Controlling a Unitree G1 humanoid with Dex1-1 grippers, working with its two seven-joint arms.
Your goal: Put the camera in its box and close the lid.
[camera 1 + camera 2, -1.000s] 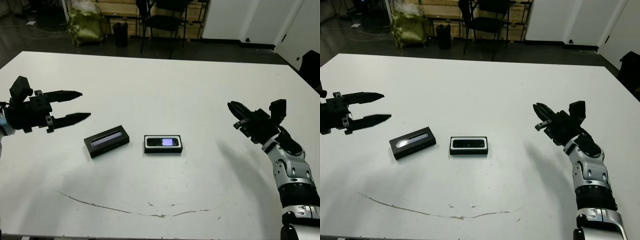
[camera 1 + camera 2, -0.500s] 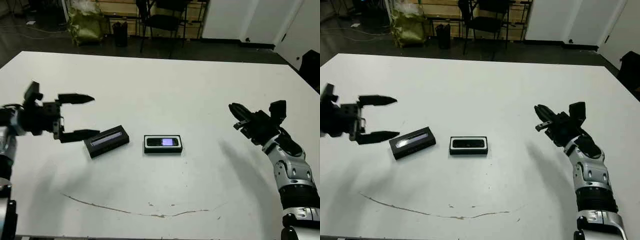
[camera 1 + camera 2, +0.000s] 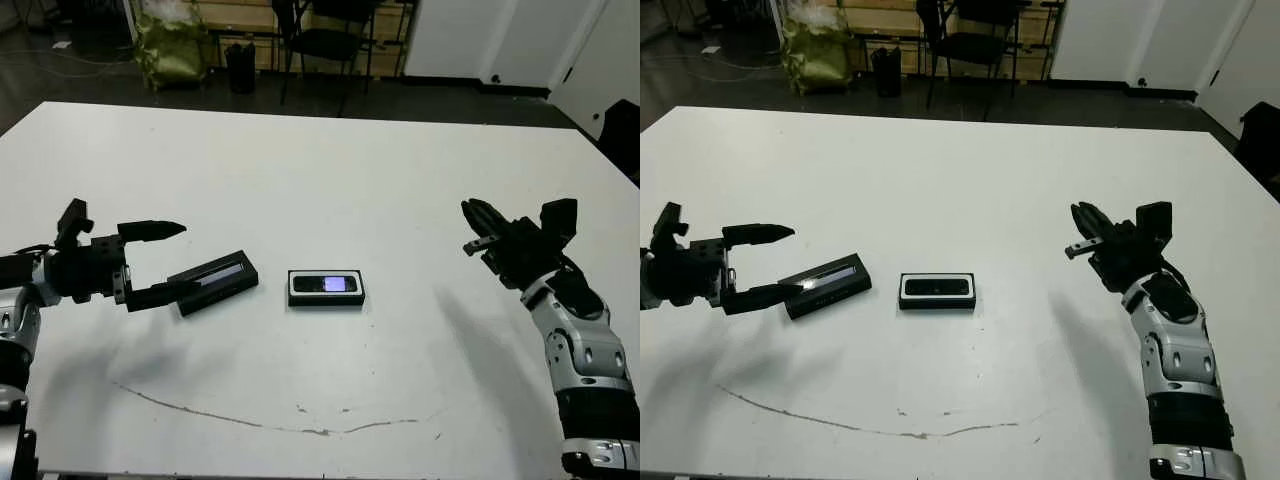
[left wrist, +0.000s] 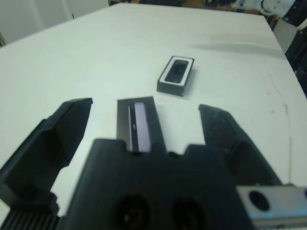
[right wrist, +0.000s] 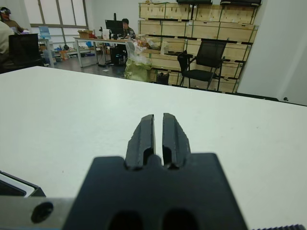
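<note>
The white desk (image 3: 330, 160) carries the box (image 3: 326, 288), with the camera (image 3: 327, 284) already lying inside it. The lid (image 3: 214, 283) lies just left of the box. The left end effector (image 3: 166, 259) gapes wide near the lid's left end; the right end effector (image 3: 478, 228), well right of the box, is pinched closed and empty. The lid looks light, stiff and slick, so its long edges seem the best hold.

A white table (image 3: 320, 160) marked by a thin dark curved line (image 3: 270, 425) is backed by a black chair (image 3: 325, 40), a yellow-green sack (image 3: 172, 45) and stacked wooden crates (image 5: 201, 24).
</note>
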